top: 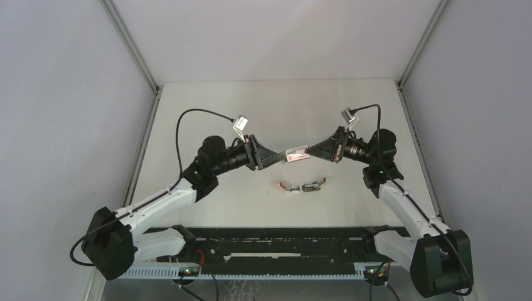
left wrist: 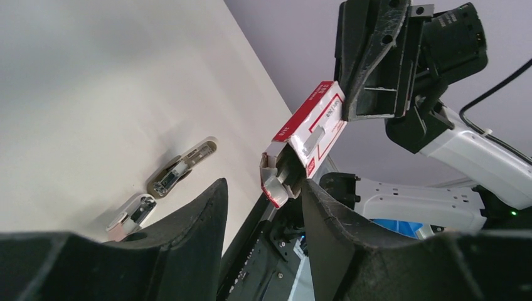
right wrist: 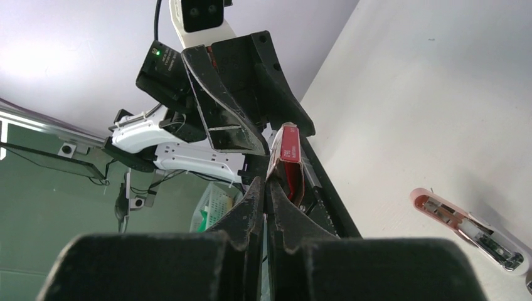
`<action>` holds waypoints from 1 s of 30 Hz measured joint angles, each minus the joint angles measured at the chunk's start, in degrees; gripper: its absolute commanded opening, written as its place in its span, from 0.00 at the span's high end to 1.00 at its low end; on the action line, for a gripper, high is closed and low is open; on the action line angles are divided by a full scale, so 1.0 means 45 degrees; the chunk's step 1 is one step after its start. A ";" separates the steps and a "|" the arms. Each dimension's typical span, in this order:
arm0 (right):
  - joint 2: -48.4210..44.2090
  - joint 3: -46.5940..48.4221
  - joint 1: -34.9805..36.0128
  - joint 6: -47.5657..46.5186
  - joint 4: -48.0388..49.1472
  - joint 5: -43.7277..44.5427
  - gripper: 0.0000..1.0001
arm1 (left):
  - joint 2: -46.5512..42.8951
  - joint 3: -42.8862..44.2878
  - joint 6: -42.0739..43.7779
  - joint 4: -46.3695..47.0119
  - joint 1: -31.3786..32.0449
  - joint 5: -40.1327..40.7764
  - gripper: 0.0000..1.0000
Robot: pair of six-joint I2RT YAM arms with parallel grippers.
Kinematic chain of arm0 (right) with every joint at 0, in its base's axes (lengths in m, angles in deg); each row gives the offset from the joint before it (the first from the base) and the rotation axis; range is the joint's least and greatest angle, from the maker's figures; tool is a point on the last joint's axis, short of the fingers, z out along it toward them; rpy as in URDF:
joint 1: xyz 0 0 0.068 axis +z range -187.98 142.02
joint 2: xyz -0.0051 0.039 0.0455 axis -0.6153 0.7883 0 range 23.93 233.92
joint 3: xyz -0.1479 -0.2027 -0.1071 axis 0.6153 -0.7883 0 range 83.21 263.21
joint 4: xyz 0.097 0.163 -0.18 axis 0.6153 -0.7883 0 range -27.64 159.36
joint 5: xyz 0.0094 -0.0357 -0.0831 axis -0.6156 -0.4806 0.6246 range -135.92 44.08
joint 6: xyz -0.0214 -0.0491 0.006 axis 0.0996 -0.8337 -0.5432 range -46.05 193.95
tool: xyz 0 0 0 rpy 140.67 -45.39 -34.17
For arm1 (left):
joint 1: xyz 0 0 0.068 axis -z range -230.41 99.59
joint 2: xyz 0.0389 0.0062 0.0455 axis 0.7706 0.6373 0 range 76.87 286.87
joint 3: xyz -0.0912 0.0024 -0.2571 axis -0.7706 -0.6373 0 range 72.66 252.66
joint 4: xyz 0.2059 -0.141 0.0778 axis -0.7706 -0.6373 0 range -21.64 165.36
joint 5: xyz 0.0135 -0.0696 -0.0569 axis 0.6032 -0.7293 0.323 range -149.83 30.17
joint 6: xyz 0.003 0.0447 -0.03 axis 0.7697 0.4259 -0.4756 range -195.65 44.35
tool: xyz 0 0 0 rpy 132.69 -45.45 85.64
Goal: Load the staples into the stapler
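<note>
two claws meet at your white, red-printed staple box (left wrist: 320, 119): right claw (top: 312, 152) clamped on one end, left claw (left wrist: 263, 188) apart around the other. you can see inside.

2 arms (top: 160, 199): white links, black joints, black cables (top: 207, 111).

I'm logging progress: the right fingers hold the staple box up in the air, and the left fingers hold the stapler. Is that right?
Not quite: the stapler lies on the table beside a dark tool, as the top view shows. The left fingers stand apart around the box's open end. The right fingers do hold the staple box in the air.
</note>
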 measured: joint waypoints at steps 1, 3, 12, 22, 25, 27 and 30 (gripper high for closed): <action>-0.0005 -0.0024 0.0000 0.0068 0.0083 -0.0024 1.00 | 0.0000 0.0000 -0.0029 0.0063 0.0000 -0.0087 0.50; -0.0005 -0.0078 0.0000 0.0214 0.0277 -0.0049 1.00 | 0.0000 0.0000 -0.0083 0.0272 -0.0005 -0.0291 0.53; -0.0005 -0.0121 0.0000 0.0549 0.0680 -0.0083 1.00 | 0.0005 0.0000 -0.0253 0.0918 -0.0005 -0.0704 0.61; -0.0005 -0.0121 0.0000 0.0753 0.0908 -0.0083 1.00 | 0.0194 -0.0019 -0.0398 0.1127 -0.0005 -0.1001 0.59; -0.0005 -0.0121 0.0000 0.0782 0.0913 -0.0083 1.00 | 0.0194 -0.0117 -0.0408 0.1219 -0.0005 -0.1049 0.63; -0.0005 -0.0121 0.0000 0.0792 0.0913 -0.0083 1.00 | 0.0199 -0.0185 -0.0427 0.1273 -0.0005 -0.1093 0.68; -0.0005 -0.0121 -0.0024 0.0797 0.0918 -0.0083 1.00 | 0.0204 -0.0223 -0.0510 0.1365 -0.0005 -0.1112 0.75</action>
